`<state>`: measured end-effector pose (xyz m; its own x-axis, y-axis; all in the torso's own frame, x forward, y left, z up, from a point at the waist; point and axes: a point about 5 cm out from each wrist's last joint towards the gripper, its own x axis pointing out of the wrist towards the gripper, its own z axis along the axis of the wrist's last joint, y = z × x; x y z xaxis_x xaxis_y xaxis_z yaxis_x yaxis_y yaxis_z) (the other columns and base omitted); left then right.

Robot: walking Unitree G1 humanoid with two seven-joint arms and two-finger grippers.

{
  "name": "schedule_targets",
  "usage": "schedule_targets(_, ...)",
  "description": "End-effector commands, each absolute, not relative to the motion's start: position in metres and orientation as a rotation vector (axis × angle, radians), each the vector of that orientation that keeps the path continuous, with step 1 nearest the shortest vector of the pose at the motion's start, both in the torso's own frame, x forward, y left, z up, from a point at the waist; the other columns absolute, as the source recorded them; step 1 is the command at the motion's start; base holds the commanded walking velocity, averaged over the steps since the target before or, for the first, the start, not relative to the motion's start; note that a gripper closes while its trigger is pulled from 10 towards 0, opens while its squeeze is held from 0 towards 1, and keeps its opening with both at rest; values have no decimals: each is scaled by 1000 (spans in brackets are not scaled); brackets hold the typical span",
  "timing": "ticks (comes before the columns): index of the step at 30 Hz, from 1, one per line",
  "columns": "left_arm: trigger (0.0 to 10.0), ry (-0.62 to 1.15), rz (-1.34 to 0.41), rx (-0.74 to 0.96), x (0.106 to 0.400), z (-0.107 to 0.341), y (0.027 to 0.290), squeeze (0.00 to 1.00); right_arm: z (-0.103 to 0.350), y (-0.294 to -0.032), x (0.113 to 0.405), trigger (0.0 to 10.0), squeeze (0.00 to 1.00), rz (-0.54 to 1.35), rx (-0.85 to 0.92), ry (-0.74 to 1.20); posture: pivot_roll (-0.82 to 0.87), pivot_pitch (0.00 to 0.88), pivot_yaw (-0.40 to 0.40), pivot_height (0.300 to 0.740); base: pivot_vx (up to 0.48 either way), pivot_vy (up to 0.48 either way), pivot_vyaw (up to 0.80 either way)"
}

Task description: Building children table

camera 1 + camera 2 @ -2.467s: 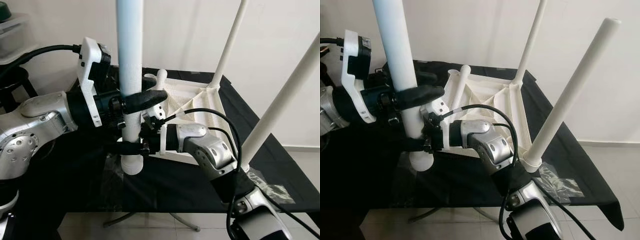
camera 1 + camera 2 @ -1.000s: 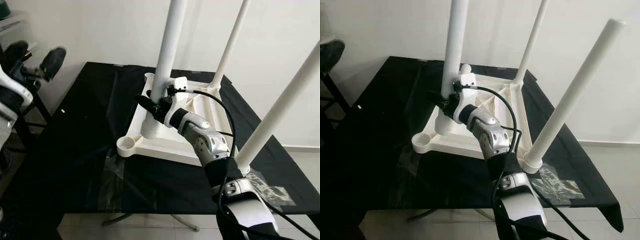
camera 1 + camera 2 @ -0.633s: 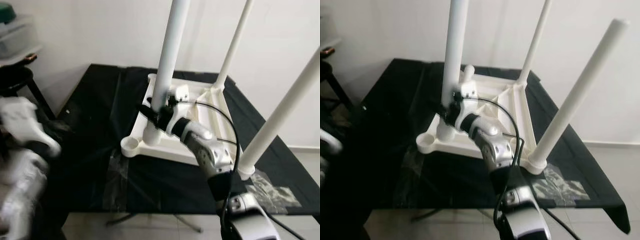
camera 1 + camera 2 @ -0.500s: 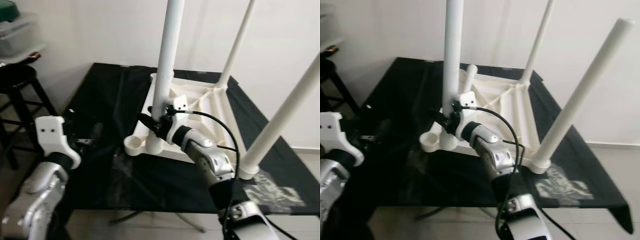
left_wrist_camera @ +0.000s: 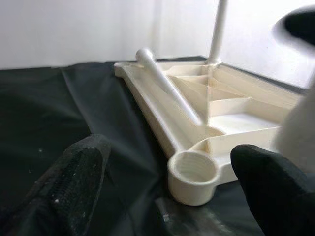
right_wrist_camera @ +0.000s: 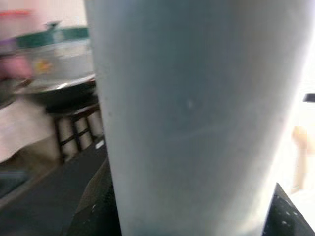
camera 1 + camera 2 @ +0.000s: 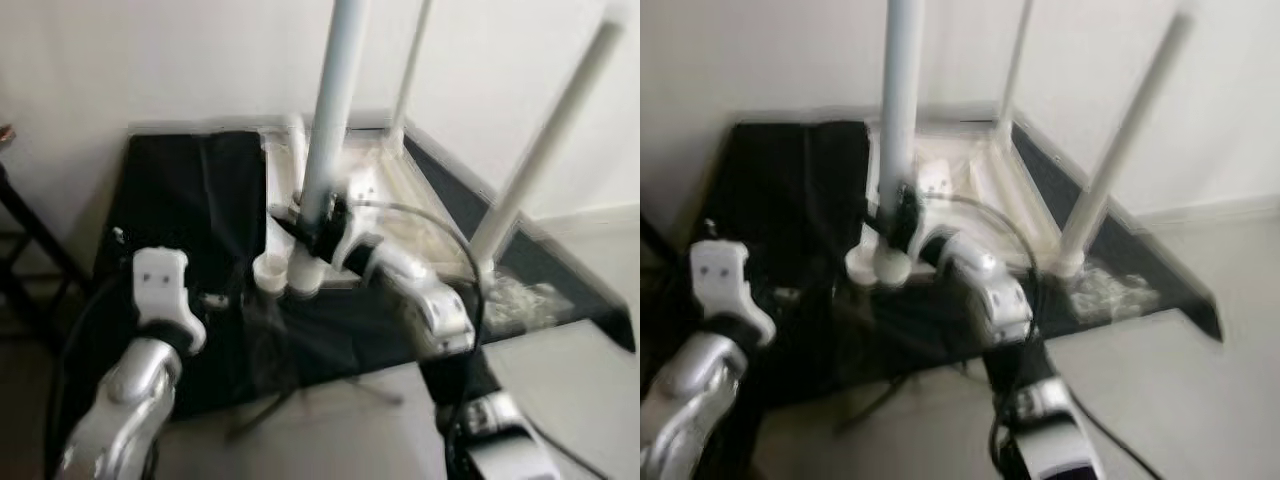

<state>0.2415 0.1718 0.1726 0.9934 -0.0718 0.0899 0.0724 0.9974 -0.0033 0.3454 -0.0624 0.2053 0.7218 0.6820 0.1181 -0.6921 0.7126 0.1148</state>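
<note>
Left pincer (image 5: 162,196) released leg (image 7: 325,150), now lower.

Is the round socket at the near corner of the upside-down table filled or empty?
Empty. The socket shows an open hollow cup, and the leg held by the right gripper stands just beside it.

Head views motion-blurred, daylight bright — wrist close-ups soft
</note>
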Motion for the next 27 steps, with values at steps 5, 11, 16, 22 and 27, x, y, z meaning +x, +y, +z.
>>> schedule_targets(5, 10000, -66, -19, 27, 237, 163, 175, 0, 206, -54, 341, 10000, 0, 793, 171, -79, -56, 0, -82, 740, 0, 0, -800)
schedule_targets(11, 10000, -68, 40, 79, 233, 159, 181, 0, 202, -48, 334, 10000, 0, 824, 168, -86, -54, 0, -81, 740, 0, 0, -667)
schedule_targets(16, 10000, -72, 56, 96, 233, 159, 182, 0, 202, -47, 333, 10000, 0, 823, 173, -95, -55, 0, -81, 740, 0, 192, 0)
schedule_targets(22, 10000, -86, 65, 120, 237, 162, 181, 0, 200, -41, 329, 10000, 0, 846, 186, -94, -56, 0, -81, 740, 0, 480, 0)
schedule_targets(27, 10000, -91, 60, 120, 238, 162, 180, 0, 201, -40, 329, 10000, 0, 848, 182, -98, -59, 0, -77, 740, 0, 480, 0)
